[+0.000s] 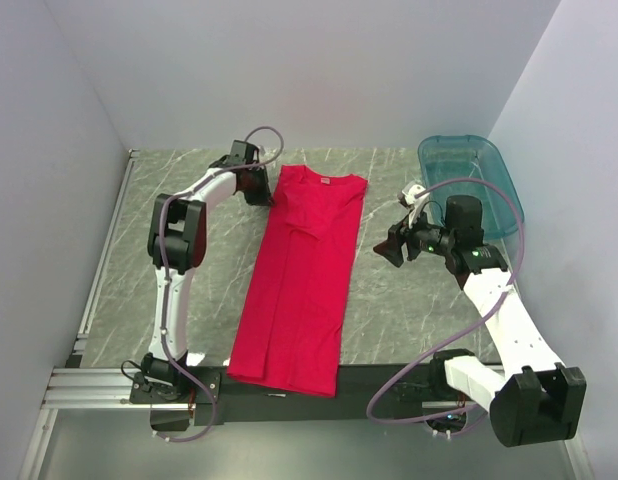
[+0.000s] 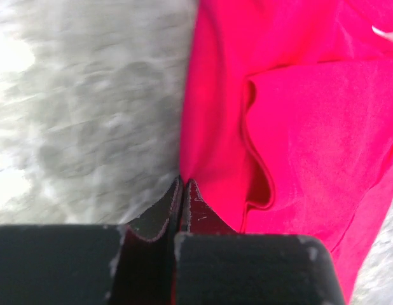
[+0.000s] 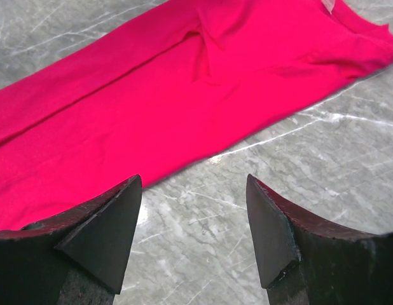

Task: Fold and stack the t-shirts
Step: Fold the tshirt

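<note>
One bright red t-shirt [image 1: 299, 290] lies flat on the marble table, folded into a long narrow strip with the neck at the far end. It also shows in the left wrist view [image 2: 298, 127] and the right wrist view [image 3: 152, 108]. A sleeve is folded in over the chest. My left gripper [image 1: 261, 192] is at the shirt's far left edge, and its jaws [image 2: 182, 181] are pressed together on that edge. My right gripper [image 1: 386, 247] hovers over bare table just right of the shirt, open and empty [image 3: 193, 181].
A teal see-through plastic tub [image 1: 469, 170] stands at the far right corner, behind the right arm. White walls close the table on three sides. A black strip and an aluminium rail [image 1: 89, 385] run along the near edge, and the shirt's hem overlaps the strip.
</note>
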`<state>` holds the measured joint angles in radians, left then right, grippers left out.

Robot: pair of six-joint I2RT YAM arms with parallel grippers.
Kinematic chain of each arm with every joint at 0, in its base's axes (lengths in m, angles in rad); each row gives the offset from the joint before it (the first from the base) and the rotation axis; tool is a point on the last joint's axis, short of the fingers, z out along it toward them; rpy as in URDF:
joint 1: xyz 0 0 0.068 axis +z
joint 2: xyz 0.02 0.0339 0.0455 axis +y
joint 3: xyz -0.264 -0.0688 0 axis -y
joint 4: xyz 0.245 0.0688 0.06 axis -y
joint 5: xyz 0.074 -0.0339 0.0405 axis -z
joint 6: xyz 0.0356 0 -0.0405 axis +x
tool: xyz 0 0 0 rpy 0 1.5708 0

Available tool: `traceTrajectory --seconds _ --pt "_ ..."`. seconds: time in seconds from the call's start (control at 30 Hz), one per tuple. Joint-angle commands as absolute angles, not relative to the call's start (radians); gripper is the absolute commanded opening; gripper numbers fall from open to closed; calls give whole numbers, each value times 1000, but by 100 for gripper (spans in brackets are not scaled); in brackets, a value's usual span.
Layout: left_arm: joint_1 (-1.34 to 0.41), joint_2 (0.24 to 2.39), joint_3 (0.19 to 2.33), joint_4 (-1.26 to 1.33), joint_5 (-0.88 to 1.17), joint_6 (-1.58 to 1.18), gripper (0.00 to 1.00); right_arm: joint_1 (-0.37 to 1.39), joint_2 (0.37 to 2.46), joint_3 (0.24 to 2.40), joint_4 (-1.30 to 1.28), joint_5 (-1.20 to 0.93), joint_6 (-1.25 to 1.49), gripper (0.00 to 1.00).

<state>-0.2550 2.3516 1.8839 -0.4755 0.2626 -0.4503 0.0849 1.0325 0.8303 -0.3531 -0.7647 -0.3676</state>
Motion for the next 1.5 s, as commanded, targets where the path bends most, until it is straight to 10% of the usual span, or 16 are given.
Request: traceTrajectory --seconds 0.0,0.8,0.97,1.3,1.47 --pt "-177 2284 1839 -443 187 -523 1 77 1020 827 -342 -795 -359 73" --pt "40 2327 1937 -454 270 -631 12 104 1083 839 -485 -903 -549 73" --pt "61 2165 1792 -365 245 -540 50 262 1098 833 -617 -837 -820 73" --pt "97 1319 1125 69 376 -370 57 855 1144 724 -533 -619 -1095 72" --pt "52 840 746 183 393 -207 100 1071 1293 704 -388 -433 -1002 70"
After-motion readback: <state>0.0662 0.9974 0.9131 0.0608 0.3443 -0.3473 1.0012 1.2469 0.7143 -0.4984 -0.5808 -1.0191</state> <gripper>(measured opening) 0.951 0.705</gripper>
